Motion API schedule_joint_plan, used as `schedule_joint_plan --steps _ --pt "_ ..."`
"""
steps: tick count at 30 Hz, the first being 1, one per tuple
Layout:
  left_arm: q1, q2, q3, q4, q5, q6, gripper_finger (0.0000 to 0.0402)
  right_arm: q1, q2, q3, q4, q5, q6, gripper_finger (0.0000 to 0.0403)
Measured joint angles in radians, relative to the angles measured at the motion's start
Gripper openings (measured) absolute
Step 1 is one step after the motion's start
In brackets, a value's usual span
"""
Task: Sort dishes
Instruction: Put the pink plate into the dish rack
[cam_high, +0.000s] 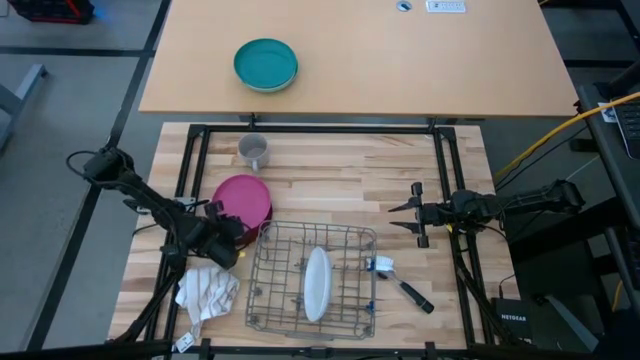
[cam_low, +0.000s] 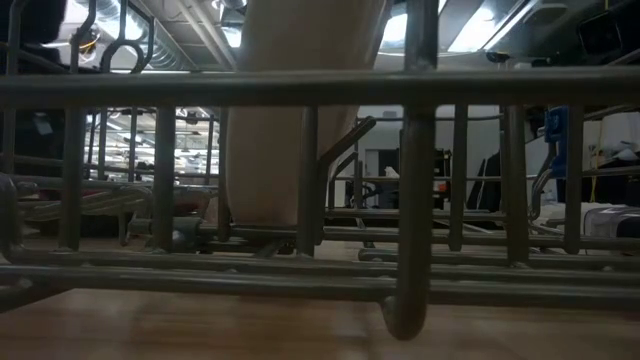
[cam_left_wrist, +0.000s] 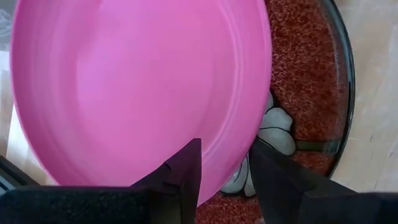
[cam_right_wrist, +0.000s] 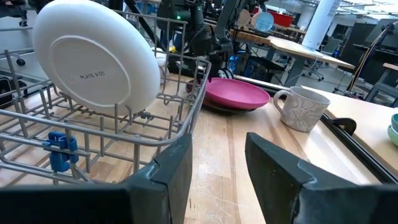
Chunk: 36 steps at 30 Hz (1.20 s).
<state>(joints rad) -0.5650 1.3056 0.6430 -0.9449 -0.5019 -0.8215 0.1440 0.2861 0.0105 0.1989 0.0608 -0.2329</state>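
One plate of the set is already sorted: the white plate stands on edge in the wire dish rack, which sits at the near edge of your table, around six o'clock in the overhead view. Beside the rack at about eight o'clock lies a crumpled white cloth; at about four o'clock a dish brush rests on the wood.

Your left gripper is just past the rack's far-left corner, at about ten o'clock from it. Its fingers straddle the near rim of the magenta-pink plate, one above the rim and one below, with a gap showing, so the jaws look parted and not yet clenched. That pink plate rests on top of the dark red plate with pale motifs. I judge the pink plate to be the next lift, and the red one under it remains after.

Your right gripper waits at about two o'clock from the rack, above bare table, jaws spread and holding nothing.

Farther back, at about eleven o'clock, a small grey mug stands on the wood. Beyond it, on the pale table behind, sits a teal bowl. No pale green plate shows in any view.
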Motion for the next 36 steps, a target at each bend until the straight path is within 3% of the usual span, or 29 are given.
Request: schedule_joint_plan --steps 8,22,36 --pt "0.049 0.0 0.0 0.047 0.055 0.074 0.012 0.0 0.0 0.0 0.0 0.0 0.0 0.0154" --pt "0.11 0.0 0.0 0.048 0.079 0.085 0.0007 0.0 0.0 0.0 0.0 0.0 0.0 0.0154" --pt "0.115 -0.039 0.032 0.062 0.076 -0.068 0.0001 0.0 0.0 0.0 0.0 0.0 0.0 0.0154"
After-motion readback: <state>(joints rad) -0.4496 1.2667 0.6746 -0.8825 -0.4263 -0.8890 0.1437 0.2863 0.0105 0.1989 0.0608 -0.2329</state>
